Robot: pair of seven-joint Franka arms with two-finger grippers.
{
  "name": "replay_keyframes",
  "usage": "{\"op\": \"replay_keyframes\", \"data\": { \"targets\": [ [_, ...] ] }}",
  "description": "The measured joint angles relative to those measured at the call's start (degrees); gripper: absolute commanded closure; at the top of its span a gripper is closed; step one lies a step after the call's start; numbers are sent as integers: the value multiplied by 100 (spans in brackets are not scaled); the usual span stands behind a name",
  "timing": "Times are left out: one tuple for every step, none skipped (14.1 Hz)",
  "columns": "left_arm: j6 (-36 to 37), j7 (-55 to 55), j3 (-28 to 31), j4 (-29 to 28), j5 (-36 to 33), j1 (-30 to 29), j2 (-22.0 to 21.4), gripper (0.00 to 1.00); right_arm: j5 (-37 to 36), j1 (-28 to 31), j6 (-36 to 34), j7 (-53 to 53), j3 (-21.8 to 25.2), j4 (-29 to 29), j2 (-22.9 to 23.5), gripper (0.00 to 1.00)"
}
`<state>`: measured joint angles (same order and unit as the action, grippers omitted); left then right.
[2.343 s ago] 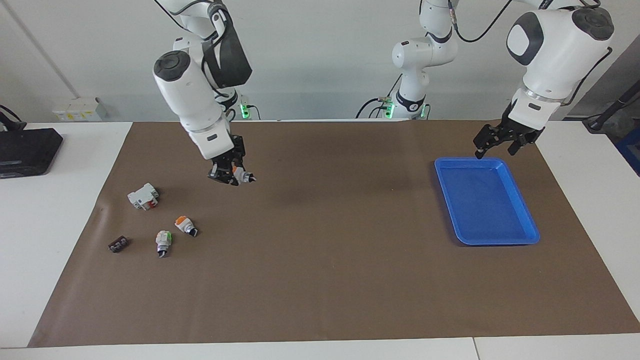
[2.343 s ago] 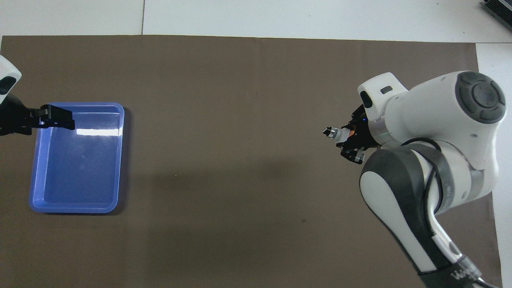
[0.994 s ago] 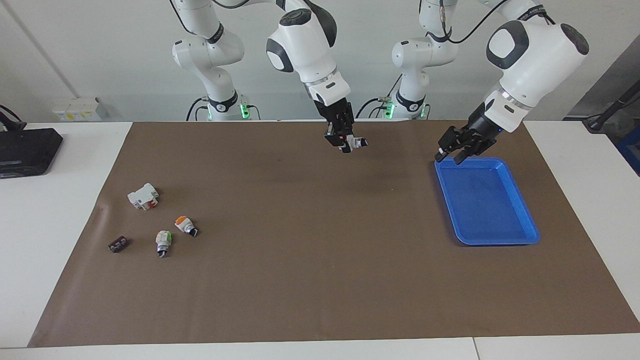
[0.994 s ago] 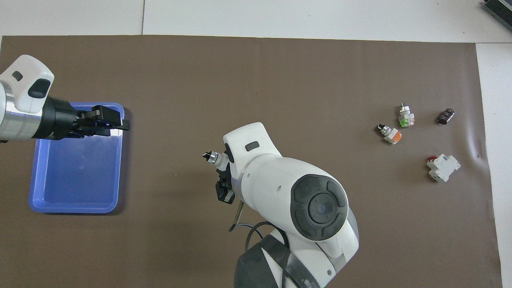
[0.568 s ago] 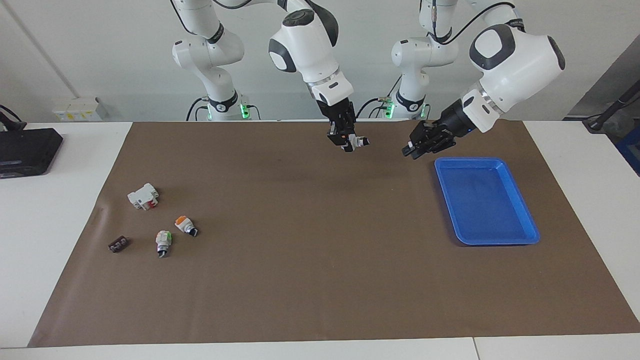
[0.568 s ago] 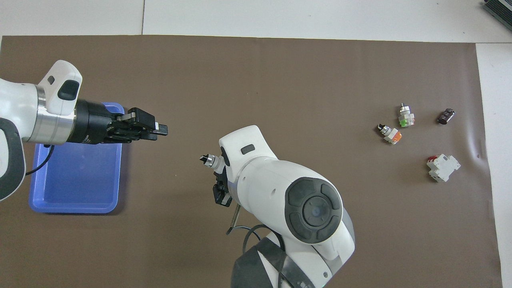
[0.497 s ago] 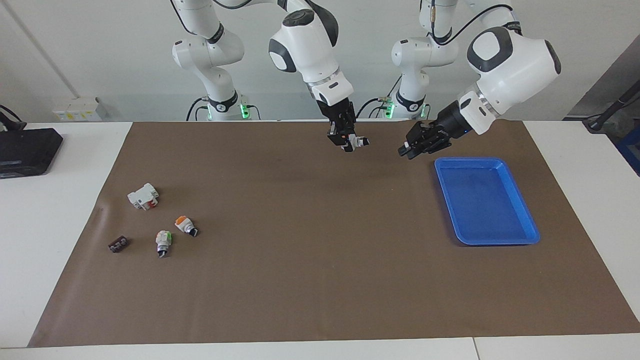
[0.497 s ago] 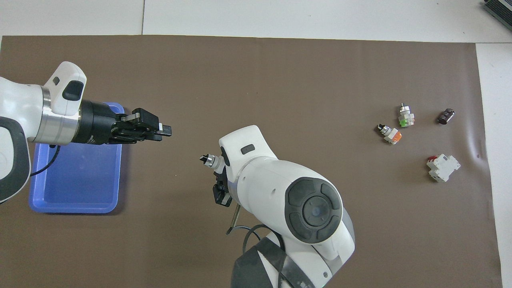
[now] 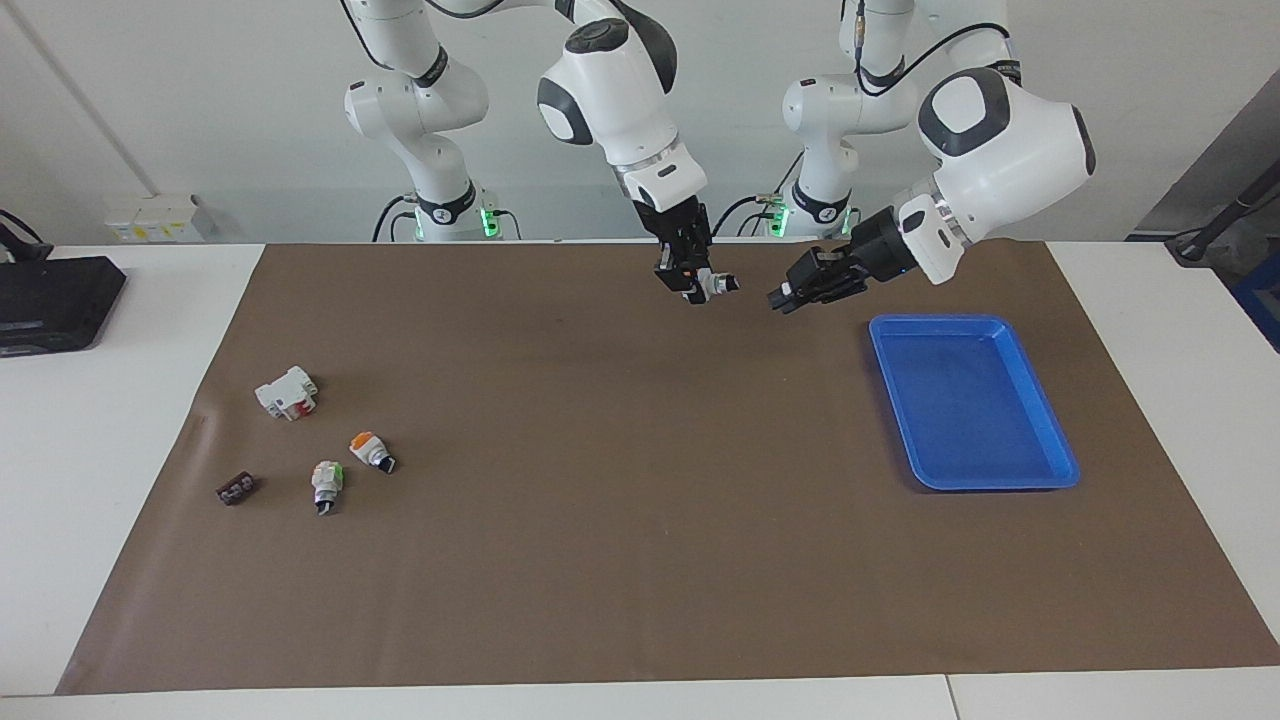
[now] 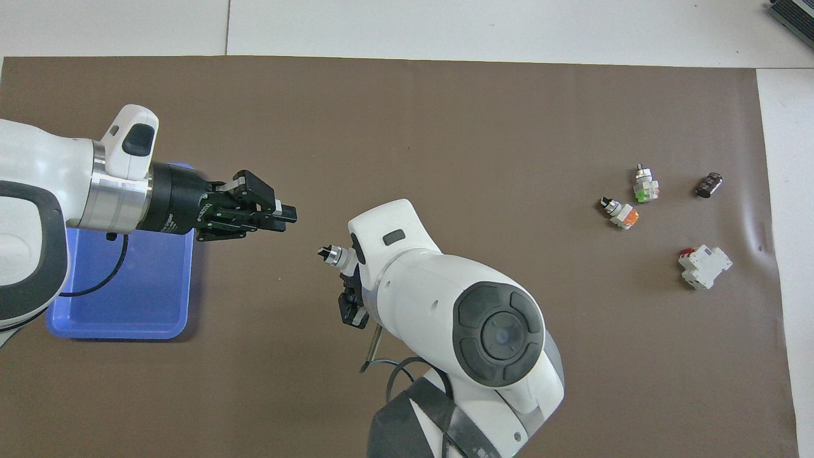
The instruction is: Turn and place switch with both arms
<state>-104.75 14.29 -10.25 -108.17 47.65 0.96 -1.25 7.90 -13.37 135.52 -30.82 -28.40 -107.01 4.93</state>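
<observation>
The switch (image 9: 716, 285) (image 10: 332, 254) has an orange cap, a white-silver body and a black knob tip. It hangs in the air over the brown mat (image 9: 620, 520), with my right gripper (image 9: 697, 282) (image 10: 348, 272) shut on its body. Its knob tip points toward the left arm's end of the table. My left gripper (image 9: 781, 296) (image 10: 289, 212) hovers level with the switch, a short gap from the knob and not touching it. It is beside the blue tray (image 9: 975, 322) (image 10: 114, 333).
At the right arm's end of the mat lie a second orange-capped switch (image 9: 368, 448) (image 10: 622, 214), a green-capped one (image 9: 327, 480) (image 10: 645, 186), a white block with a red part (image 9: 286, 391) (image 10: 704, 266) and a small dark part (image 9: 236, 488) (image 10: 709, 184). Nothing is in the blue tray.
My left gripper has moved from over the tray's corner toward the held switch. The right gripper has brought the switch over the middle of the mat.
</observation>
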Motion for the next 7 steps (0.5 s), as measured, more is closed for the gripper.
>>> {"op": "replay_keyframes", "data": {
  "targets": [
    [130, 264, 3, 4, 2, -1, -4, 75, 0, 0, 0, 0, 0, 0, 0, 100],
    [232, 530, 9, 5, 3, -3, -10, 76, 0, 0, 0, 0, 1, 0, 0, 100],
    [294, 829, 15, 5, 4, -6, -14, 79, 0, 0, 0, 0, 1, 0, 1, 100],
    [311, 1153, 19, 5, 6, -9, -16, 82, 0, 0, 0, 0, 2, 0, 1, 100],
    [298, 1517, 19, 11, 10, -11, -17, 84, 0, 0, 0, 0, 2, 0, 1, 100],
    [257, 1849, 18, 18, 13, -9, -17, 84, 0, 0, 0, 0, 3, 0, 1, 100],
    [174, 2141, 16, 21, 16, -2, -18, 84, 0, 0, 0, 0, 3, 0, 1, 100]
  ]
}}
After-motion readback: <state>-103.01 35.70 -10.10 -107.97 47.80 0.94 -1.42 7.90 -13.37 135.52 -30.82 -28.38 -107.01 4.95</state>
